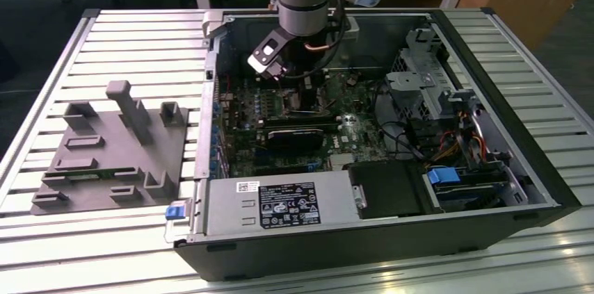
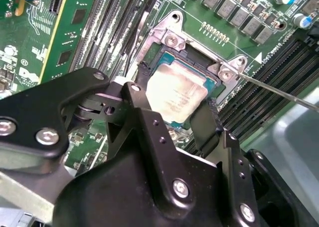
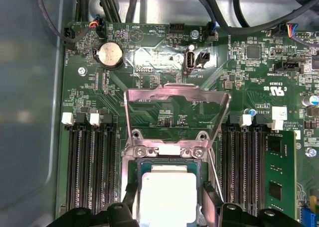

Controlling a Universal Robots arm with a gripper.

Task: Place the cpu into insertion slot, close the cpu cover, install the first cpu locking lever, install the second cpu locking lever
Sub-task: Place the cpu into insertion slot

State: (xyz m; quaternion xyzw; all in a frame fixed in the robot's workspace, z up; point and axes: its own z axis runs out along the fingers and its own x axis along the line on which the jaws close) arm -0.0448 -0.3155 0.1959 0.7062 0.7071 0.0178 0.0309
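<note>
Within the insertion slot (image 3: pixel 133 183), the cpu (image 3: pixel 167 194) lies flat, its pale silvery face up and marked with faint print too small to make out. The hand (image 3: pixel 169 207) is open around the cpu, not holding it; in both wrist views one black finger (image 2: pixel 208 118) stands at each side. The cpu cover (image 3: pixel 177 90) is swung open, with green board showing through its square window. A thin locking lever (image 2: pixel 279 90) runs out from the socket's corner, unlatched.

Black memory slots (image 3: pixel 92 167) flank the socket. A green memory module (image 3: pixel 276 172) stands in one of them. A round coin cell (image 3: pixel 110 54) sits beyond the cover. White lettering is printed across the motherboard (image 3: pixel 249 82).

From the exterior view, the arm (image 1: pixel 302 2) reaches down into an open computer case (image 1: pixel 547 169) on a slatted tabletop (image 1: pixel 139 37). The power supply (image 1: pixel 278 203) carries printed labels. A grey fixture plate (image 1: pixel 107 155) lies at the exterior view's left.
</note>
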